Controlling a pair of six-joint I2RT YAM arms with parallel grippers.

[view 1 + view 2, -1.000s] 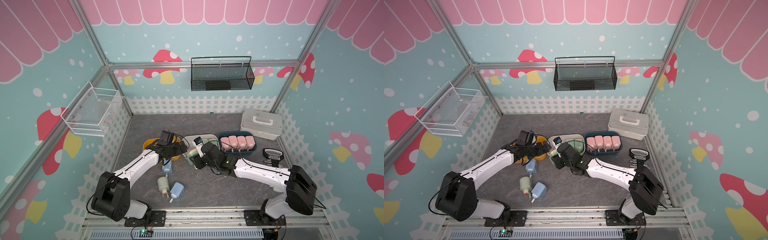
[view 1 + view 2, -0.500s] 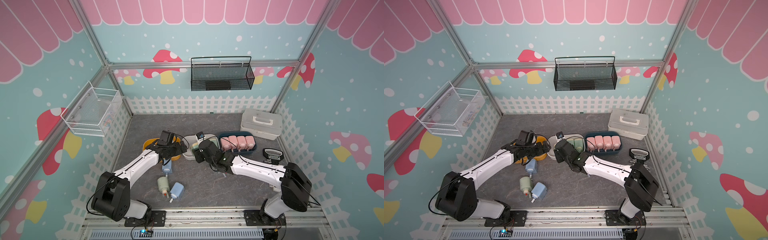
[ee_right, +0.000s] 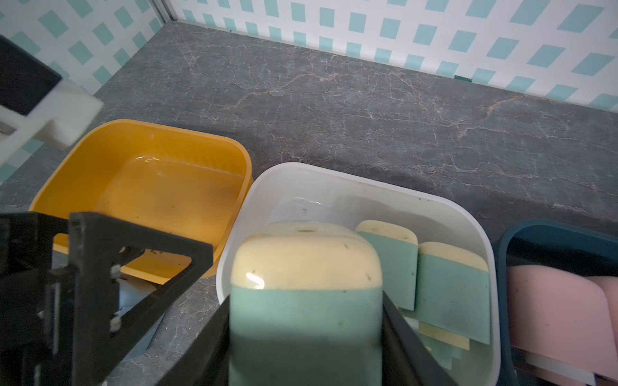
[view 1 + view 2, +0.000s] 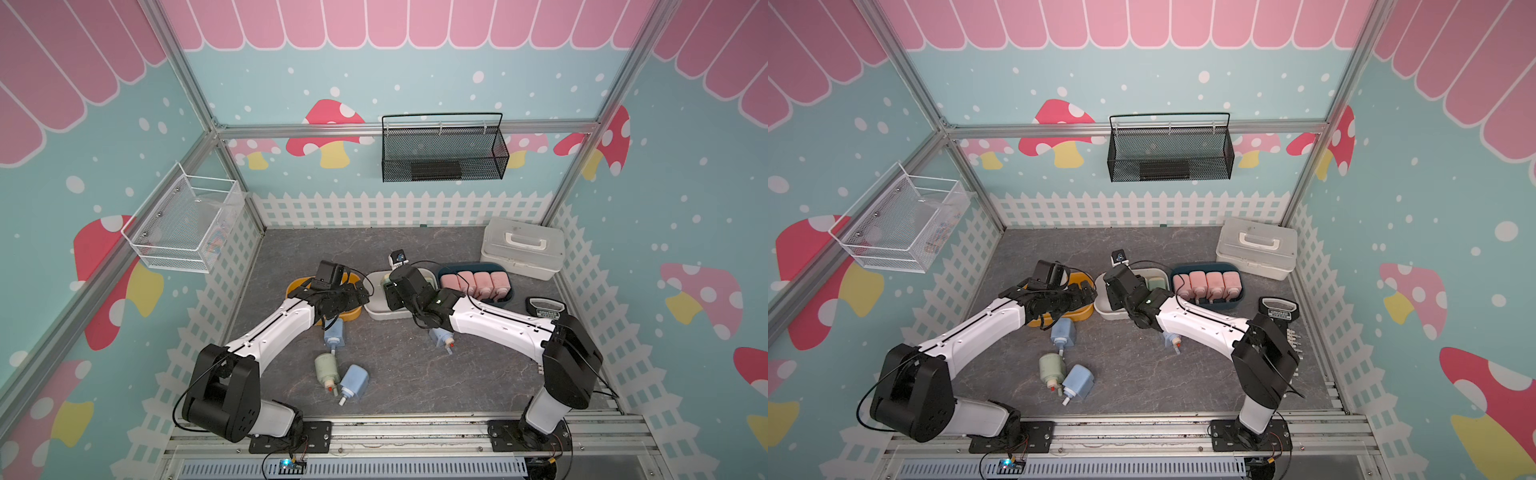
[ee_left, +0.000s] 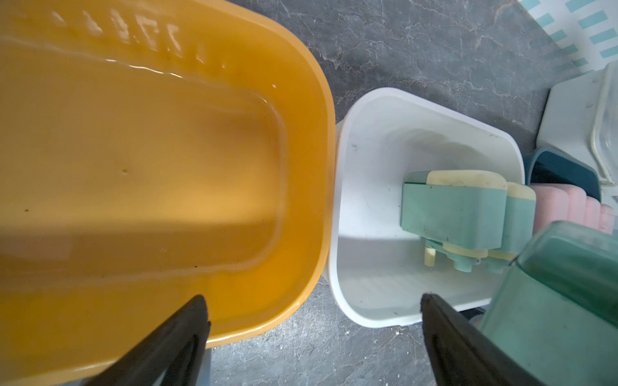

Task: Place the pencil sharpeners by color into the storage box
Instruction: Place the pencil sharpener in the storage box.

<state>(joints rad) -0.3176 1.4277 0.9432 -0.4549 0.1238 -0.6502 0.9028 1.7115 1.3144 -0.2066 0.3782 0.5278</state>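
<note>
My right gripper (image 3: 306, 334) is shut on a green pencil sharpener (image 3: 306, 300) with a cream top, held over the white storage box (image 3: 368, 182). Two more green sharpeners (image 3: 451, 294) stand inside that box. My left gripper (image 5: 312, 300) is open and holds nothing, above the gap between the yellow storage box (image 5: 321, 110), which has nothing in it, and the white one. Several pink sharpeners (image 4: 473, 282) fill the dark blue storage box (image 4: 469, 265). On the table lie blue sharpeners (image 4: 333, 331) (image 4: 354, 380) and a green one (image 4: 324, 366). Another blue one (image 4: 440, 337) lies under the right arm.
A lidded white case with a handle (image 4: 523, 247) stands at the back right, and a black device (image 4: 546, 309) by the right fence. A black mesh basket (image 4: 442, 151) hangs on the back wall and a white wire basket (image 4: 183, 226) on the left wall.
The right arm has moved back, carrying the green sharpener over the white storage box. The left arm has not moved.
</note>
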